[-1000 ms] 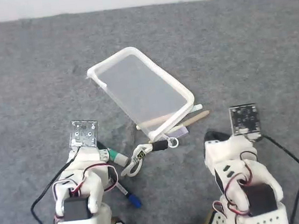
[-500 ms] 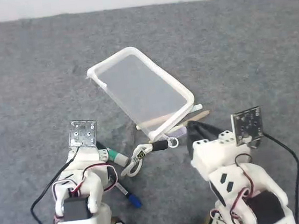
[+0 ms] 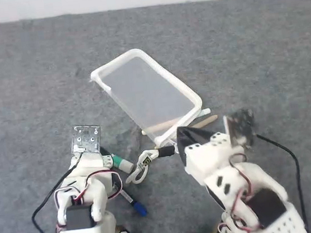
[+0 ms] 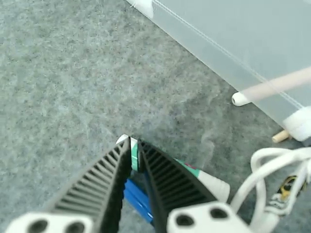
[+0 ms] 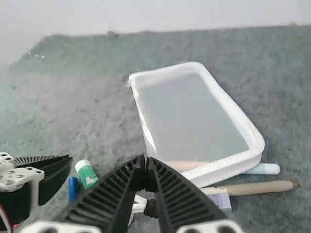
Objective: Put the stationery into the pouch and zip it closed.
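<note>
A translucent white pouch lies flat mid-table, also seen in the right wrist view as the pouch. At its near end lie a wooden stick, a pale pen and a white cord loop. My right gripper hovers shut just in front of that end, its fingertips pressed together. My left gripper is shut above a green-and-white marker, with a blue pen beneath it. The marker and blue pen lie by the left arm.
Grey carpet-like cloth covers the whole table. A small pale eraser sits beside the wooden stick. The left gripper shows at the edge of the right wrist view. Open room lies to the far left and far right.
The right arm has swung left and forward, bringing its shut gripper from the right side to the pouch's near end. The left arm has not moved.
</note>
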Motion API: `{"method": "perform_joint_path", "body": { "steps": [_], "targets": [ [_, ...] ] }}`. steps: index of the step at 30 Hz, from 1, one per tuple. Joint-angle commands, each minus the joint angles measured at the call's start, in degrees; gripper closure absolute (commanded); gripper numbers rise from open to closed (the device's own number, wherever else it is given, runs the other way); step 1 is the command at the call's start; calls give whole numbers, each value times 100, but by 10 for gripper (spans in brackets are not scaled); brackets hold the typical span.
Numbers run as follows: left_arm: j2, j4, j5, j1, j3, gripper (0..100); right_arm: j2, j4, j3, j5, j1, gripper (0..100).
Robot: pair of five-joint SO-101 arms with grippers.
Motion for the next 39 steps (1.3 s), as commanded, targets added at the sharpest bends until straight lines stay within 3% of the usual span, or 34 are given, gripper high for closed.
{"method": "perform_joint_path", "body": {
  "steps": [1, 12, 27, 35, 39],
  "targets": [
    [-114, -176, 9, -35, -57, 978, 998, -426, -571, -70, -48, 992],
    [-114, -176, 9, -35, -57, 978, 3345, -567, -1398, -571, -919, 992],
    [-114, -176, 9, -35, -57, 978, 5736, -699, -2488, -1020, -954, 991],
    [-114, -176, 9, -35, -57, 978, 6642, -1174, -2673, -1002, -1490, 992],
    [-114, -176, 9, -35, -57, 978, 7389, -1174, -3059, -1108, -1305, 992]
  ]
}}
